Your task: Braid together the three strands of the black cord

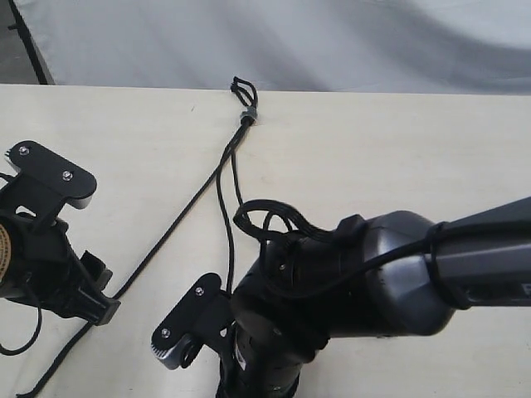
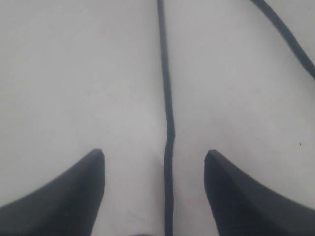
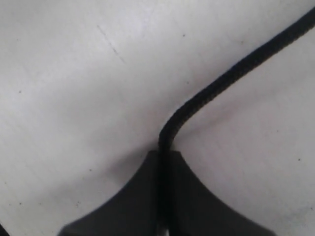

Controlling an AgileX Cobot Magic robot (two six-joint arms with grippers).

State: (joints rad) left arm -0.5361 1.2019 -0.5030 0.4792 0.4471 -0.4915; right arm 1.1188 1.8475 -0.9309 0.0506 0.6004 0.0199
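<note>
Braiding looks barely begun: from the cord's band (image 1: 247, 114) by the surface's (image 1: 398, 149) edge the three strands (image 1: 221, 199) run loose and unplaited, the right jaws pinched shut on one strand (image 3: 236, 69), the left jaws open astride another strand (image 2: 169, 123).

Dark glossy arms (image 1: 398, 265), silver-screwed black plates (image 1: 50, 174), looped black cables (image 1: 286, 214).

No text or label is legible anywhere.
</note>
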